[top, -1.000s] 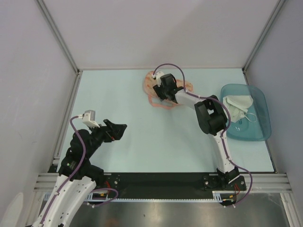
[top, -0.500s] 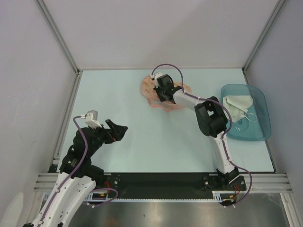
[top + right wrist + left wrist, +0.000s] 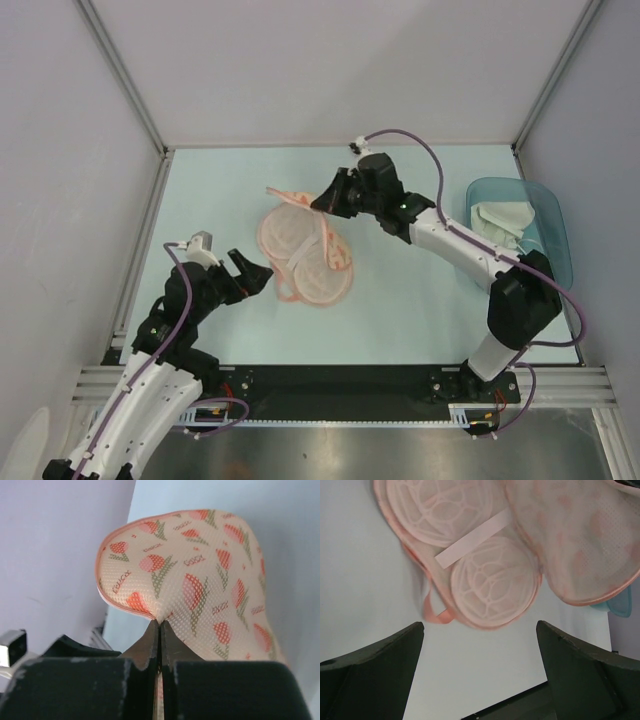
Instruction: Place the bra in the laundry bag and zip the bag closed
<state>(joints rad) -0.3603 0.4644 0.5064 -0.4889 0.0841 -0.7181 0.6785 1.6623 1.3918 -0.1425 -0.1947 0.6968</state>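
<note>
The peach-pink laundry bag [image 3: 300, 255] hangs open in the middle of the table. Its printed upper lobe [image 3: 200, 570] is pinched in my right gripper [image 3: 320, 203], which is shut on the bag's edge [image 3: 160, 625]. The lower half with its two round mesh cups [image 3: 492, 582] droops toward the table. My left gripper [image 3: 255, 268] stands open just left of the bag, with nothing between its fingers [image 3: 480, 670]. The white bra [image 3: 503, 216] lies in the teal tray at the right, apart from both grippers.
The translucent teal tray [image 3: 553, 235] sits at the table's right edge, with the right arm reaching across its near-left side. A corner of the tray [image 3: 620, 607] shows past the bag in the left wrist view. Walls enclose the table at left, back and right.
My right gripper shut on the laundry bag and carried it from the back of the table toward the middle, where it fell open. The left gripper moved slightly down.
</note>
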